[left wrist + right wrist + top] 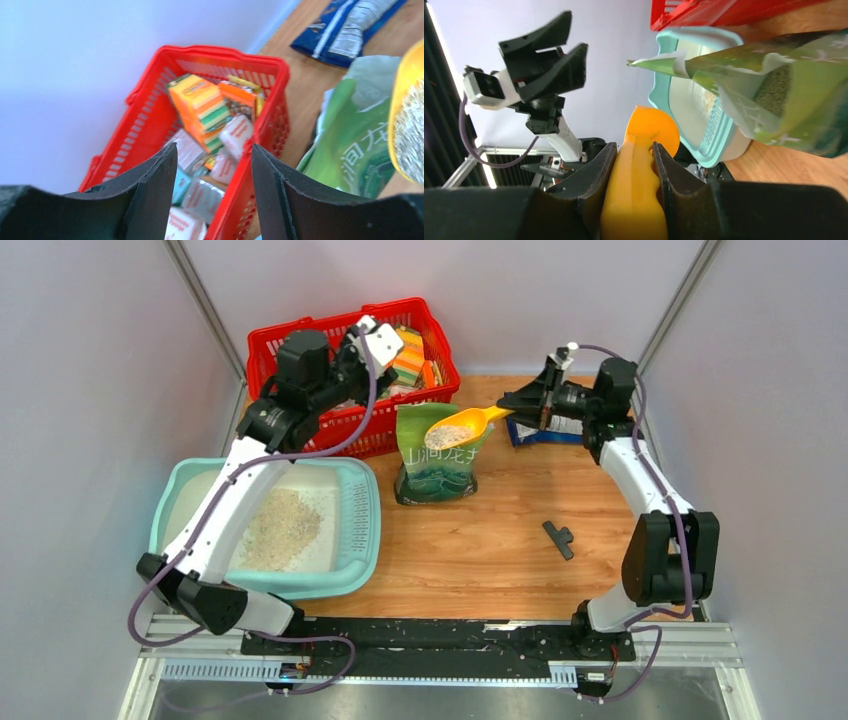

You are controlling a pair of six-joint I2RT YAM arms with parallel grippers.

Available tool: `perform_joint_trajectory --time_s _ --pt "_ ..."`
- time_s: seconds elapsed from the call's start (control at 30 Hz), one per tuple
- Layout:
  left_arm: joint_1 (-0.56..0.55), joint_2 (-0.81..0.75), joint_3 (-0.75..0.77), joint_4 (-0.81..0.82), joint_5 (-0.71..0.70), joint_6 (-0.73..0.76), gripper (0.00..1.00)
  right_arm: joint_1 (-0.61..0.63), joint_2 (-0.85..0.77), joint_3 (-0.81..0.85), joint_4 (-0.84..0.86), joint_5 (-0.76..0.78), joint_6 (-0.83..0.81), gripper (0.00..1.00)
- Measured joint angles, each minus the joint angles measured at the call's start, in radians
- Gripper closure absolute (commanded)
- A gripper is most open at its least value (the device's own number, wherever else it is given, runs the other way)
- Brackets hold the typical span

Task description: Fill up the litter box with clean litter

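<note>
Litter box (pixel 330 585), left on the surface (pixel 500 540), holds only a thin heap of clean litter (pixel 280 528); more due. My right jaws clamp the loaded scoop (pixel 465 426) above the bag (pixel 440 475); left jaws apart, empty.

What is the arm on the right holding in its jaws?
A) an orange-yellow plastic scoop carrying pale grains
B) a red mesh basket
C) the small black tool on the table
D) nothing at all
A: the right arm's jaws are clamped on the handle of the orange-yellow plastic scoop, whose bowl holds pale beige grains by the green printed bag.
</note>
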Motion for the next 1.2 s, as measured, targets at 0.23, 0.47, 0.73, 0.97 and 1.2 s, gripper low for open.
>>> perform_joint_trajectory --time_s 0.23,0.47,0.73,0.97,1.2 --pt "0.081 -0.166 -0.056 -0.032 -0.068 0.002 0.36 0.198 0.117 0.115 -0.052 0.014 -0.007 1.00" --pt "0.119 -0.311 -0.139 -0.084 -0.128 0.013 0.35 0.385 0.328 0.262 -0.066 0.039 0.005 1.00" --pt "0.141 -0.412 -0.207 -0.142 -0.150 0.013 0.35 0.559 0.547 0.579 -0.181 0.166 -0.109 1.00" --pt "0.141 -0.482 -0.237 -0.147 -0.145 0.012 0.35 0.698 0.591 0.752 -0.407 0.399 -0.439 1.00" --pt "0.141 -0.552 -0.302 -0.130 -0.123 0.010 0.35 0.803 0.594 0.829 -0.582 0.624 -0.860 1.00"
